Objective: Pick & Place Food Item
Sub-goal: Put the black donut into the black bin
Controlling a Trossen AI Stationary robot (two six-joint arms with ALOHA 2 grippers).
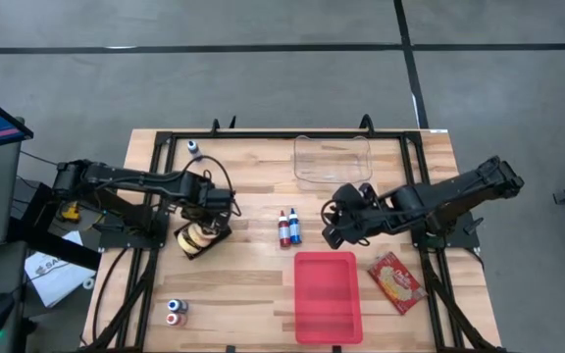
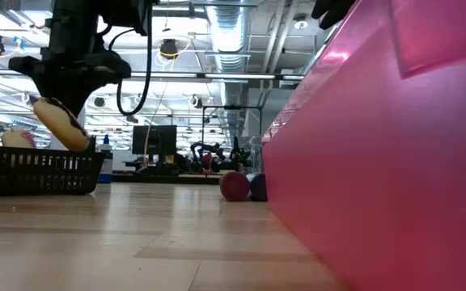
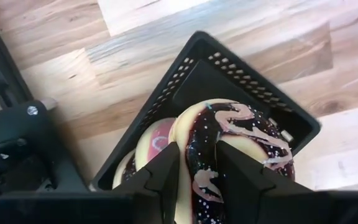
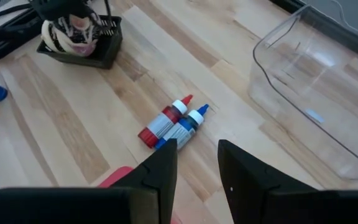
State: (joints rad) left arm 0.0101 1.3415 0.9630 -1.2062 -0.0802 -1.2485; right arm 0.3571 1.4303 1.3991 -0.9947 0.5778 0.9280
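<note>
Left gripper (image 3: pixel 197 180) holds a chocolate-iced donut (image 3: pixel 241 149) over the black basket (image 1: pixel 200 239).

High view: basket contents hardly readable; two bottles (image 1: pixel 289 227) lie mid-desk, open wood around them. Low view: red tray (image 2: pixel 379 145) blocks half. Left wrist: jaws clamp the donut; two more beneath, partly hidden. Right wrist: right gripper (image 4: pixel 197 165) jaws parted, empty.

Your doughnut (image 3: pixel 229 146) dark-glazed with pink drizzle, basket (image 3: pixel 241 74) black, tray (image 1: pixel 327 294) red, worktop (image 1: pixel 253 284) pale wood.

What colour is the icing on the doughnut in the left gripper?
Dark chocolate with pink drizzle on the doughnut, clearest in the left wrist view.
</note>
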